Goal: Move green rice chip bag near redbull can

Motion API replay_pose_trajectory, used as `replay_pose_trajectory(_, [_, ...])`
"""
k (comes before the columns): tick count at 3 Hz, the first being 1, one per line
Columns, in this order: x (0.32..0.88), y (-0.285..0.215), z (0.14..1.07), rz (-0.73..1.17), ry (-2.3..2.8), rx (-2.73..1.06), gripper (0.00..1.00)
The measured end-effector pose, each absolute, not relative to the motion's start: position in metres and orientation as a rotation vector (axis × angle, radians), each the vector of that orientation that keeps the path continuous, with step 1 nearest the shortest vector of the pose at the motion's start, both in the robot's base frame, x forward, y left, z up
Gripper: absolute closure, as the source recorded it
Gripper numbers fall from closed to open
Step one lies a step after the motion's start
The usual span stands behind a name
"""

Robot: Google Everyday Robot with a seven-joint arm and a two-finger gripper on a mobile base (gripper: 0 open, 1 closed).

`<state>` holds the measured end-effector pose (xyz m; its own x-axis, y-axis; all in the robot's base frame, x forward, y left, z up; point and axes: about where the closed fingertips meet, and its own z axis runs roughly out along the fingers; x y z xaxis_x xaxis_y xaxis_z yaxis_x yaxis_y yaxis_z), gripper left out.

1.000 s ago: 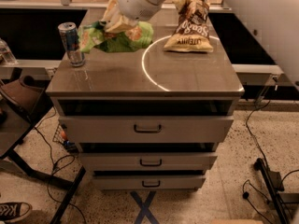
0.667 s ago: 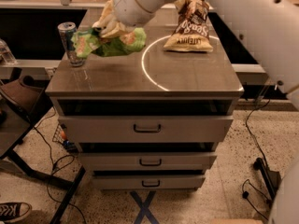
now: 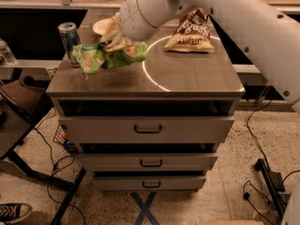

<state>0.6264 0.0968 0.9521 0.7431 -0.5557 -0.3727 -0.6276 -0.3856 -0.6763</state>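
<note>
Pale two-finger gripper (image 3: 116,44) sits over the left part of the grey steel drawer-cabinet top (image 3: 187,74), jaws clamped on the crumpled bright green glossy rice chip bag (image 3: 95,58). The bag's left end is just beside the slim silver-and-blue redbull can (image 3: 69,37). Brown-and-tan chip bag (image 3: 190,32) lies well apart at rear right.

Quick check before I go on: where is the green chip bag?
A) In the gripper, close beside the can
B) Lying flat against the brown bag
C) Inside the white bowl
A: the gripper is clamped on the bunched top of the green chip bag. The bag's far end sits just beside the can, well apart from the brown bag and not in the white bowl.
</note>
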Motion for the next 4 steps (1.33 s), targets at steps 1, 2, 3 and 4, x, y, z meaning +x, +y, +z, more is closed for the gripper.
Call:
replay_pose_trajectory(1, [0.6262, 0.0993, 0.9515, 0.107, 0.887, -2.082, 0.74])
replay_pose_trajectory(2, [0.6256, 0.1007, 0.9506, 0.11, 0.884, -2.084, 0.51])
replay_pose_trajectory(3, [0.6249, 0.1028, 0.9496, 0.113, 0.881, -2.086, 0.27])
replay_pose_trajectory(4, [0.6243, 0.1049, 0.9486, 0.117, 0.879, -2.089, 0.05])
